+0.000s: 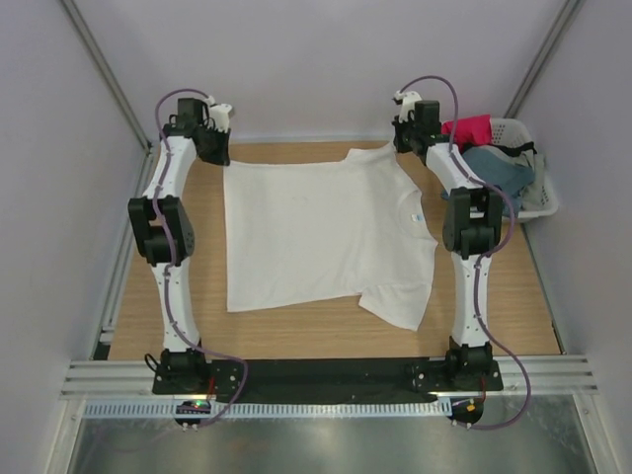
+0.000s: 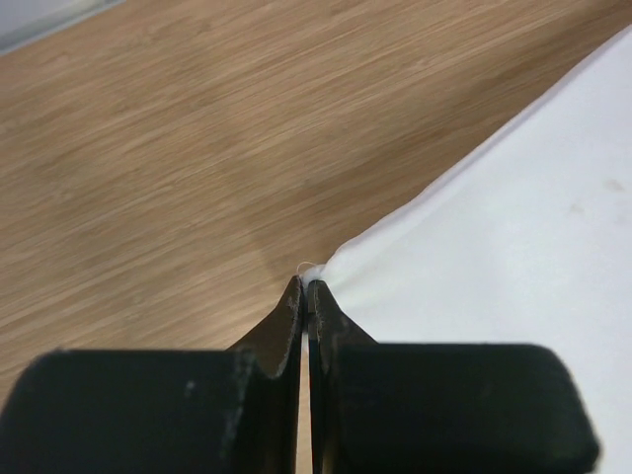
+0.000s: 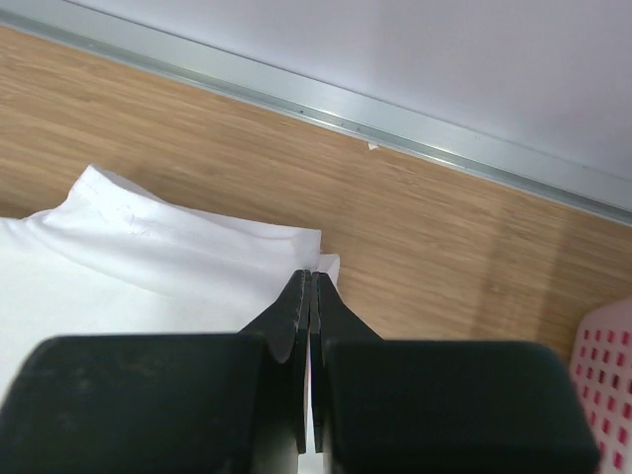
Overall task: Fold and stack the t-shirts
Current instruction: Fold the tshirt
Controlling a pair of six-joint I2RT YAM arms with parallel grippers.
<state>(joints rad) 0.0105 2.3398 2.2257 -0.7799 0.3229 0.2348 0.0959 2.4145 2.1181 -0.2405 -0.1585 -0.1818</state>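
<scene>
The white t-shirt [image 1: 316,232] is spread out over the wooden counter [image 1: 296,331] with its far edge held up, its blue neck label [image 1: 417,211] toward the right and its hem toward the left. Both arms reach to the shirt's far edge. The left jaws are clenched on the far hem corner, with only a small tip of cloth caught between them. The right jaws are pressed together at the edge of the far sleeve [image 3: 197,232] and seem to pinch it, though how much cloth they hold is hard to tell. A red-pink shirt [image 1: 469,128] and a slate blue shirt [image 1: 499,168] sit bundled in the white basket [image 1: 541,202] off the counter's right side, so most of the task looks not yet done. The likely next move is to lay the far edge down on the counter and let it go, and the main risk is in the grips. The left hold is so shallow that the corner could slip out as the cloth takes tension. If the two arms travel unevenly, the far edge would skew or the body would bunch. The near sleeve [image 1: 395,301] lies a little curled and could tuck under crookedly.
</scene>
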